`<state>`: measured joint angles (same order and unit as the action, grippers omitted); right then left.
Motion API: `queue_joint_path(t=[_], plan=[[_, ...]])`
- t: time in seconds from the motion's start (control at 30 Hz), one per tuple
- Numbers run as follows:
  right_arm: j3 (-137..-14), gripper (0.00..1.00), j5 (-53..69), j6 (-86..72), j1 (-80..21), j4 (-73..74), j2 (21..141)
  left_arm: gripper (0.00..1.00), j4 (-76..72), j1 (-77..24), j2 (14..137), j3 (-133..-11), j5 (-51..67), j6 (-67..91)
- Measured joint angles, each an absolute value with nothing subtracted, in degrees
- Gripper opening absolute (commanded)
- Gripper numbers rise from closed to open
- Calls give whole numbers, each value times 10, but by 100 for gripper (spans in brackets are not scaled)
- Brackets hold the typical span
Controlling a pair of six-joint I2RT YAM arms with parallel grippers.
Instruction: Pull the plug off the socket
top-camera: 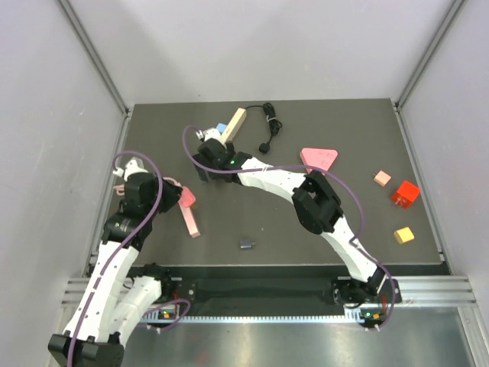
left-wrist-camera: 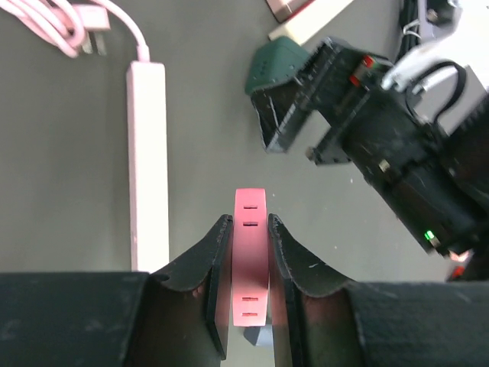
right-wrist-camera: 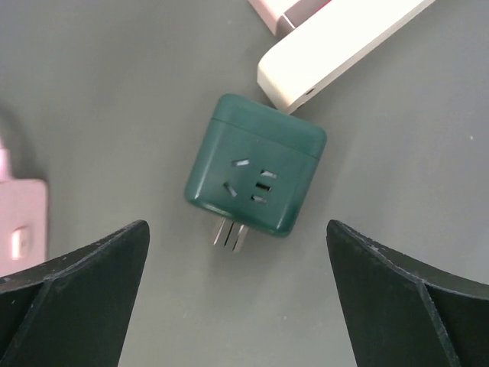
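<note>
The green plug (right-wrist-camera: 256, 164) lies free on the table (right-wrist-camera: 114, 99), a stubby rounded cube with its slotted face turned up. Its metal prongs (right-wrist-camera: 229, 234) lie flat along the table and point toward the bottom of the right wrist view, back toward that wrist. It sits midway between the right jaws, which stand wide apart with both fingers (right-wrist-camera: 76, 298) well clear of it. The plug's far end is just beside the cream block (right-wrist-camera: 344, 42).

The pink socket (left-wrist-camera: 250, 229) is a broad, flat piece, seen edge-on from the left wrist, clenched between the left jaws. Its long axis runs straight away from the left wrist camera, and the edge with pairs of short slots is turned up. Its far end pokes out past the fingertips (left-wrist-camera: 221, 237). From that camera the plug shows ahead and slightly right of the socket, apart from it, next to the right arm's black fingers.

A pale pink power strip (left-wrist-camera: 147, 160) lies left of the held socket, roughly parallel to it. Its cord (left-wrist-camera: 126, 23) leads off the far end. No print on the plug or the socket is legible.
</note>
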<state>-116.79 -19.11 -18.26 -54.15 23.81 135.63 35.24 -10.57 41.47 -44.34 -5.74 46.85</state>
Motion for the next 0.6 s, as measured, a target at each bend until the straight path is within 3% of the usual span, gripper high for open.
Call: queue_joint_path(t=[0.13,0.33,0.47,0.5,0.6], plan=[[-1178,82,-197,-192,-537,240,1373,0,354,-106,403,-428,-37,478],[-1182,80,-192,-197,-524,227,1396,0,368,-106,392,-408,1,488],[-1192,68,-180,-195,-516,222,1406,0,366,-106,382,-392,36,499],[-1194,64,-177,-195,-514,220,1407,0,362,-106,380,-384,49,503],[-1195,33,-172,-190,-510,216,1408,0,354,-106,380,-356,91,514]])
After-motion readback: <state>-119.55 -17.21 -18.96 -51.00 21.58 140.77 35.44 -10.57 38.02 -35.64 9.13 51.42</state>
